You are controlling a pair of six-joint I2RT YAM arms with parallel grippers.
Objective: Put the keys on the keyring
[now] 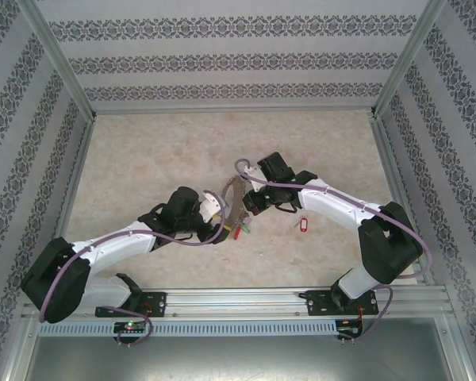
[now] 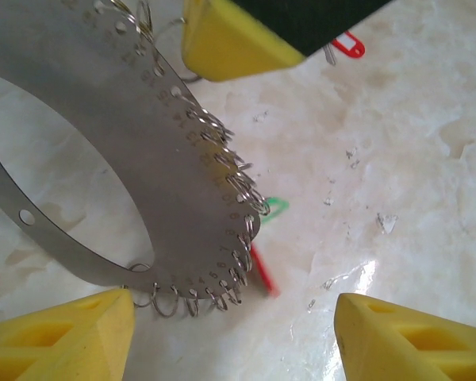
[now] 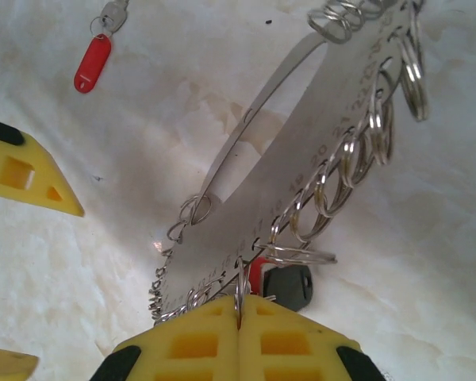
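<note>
The keyring (image 1: 236, 203) is a flat silver loop (image 2: 155, 151) edged with numbered holes and several small rings (image 3: 357, 147). My right gripper (image 3: 238, 305) is shut on one small ring (image 3: 239, 286) at the loop's rim, shown at the table's middle (image 1: 251, 205). A red tag (image 3: 256, 275) and a black key head (image 3: 289, 287) sit just behind that ring. My left gripper (image 2: 234, 309) stands open just beside the loop (image 1: 216, 216). A red tag (image 2: 262, 270) and a green tag (image 2: 274, 208) lie under the loop. A loose red-tagged key (image 1: 304, 225) (image 3: 93, 62) (image 2: 349, 44) lies on the table.
The marble-patterned tabletop (image 1: 143, 159) is walled by patterned panels (image 1: 222, 59) in a metal frame. The right gripper's yellow finger (image 2: 238, 40) crosses the top of the left wrist view. The left gripper's finger (image 3: 24, 171) shows at the left of the right wrist view.
</note>
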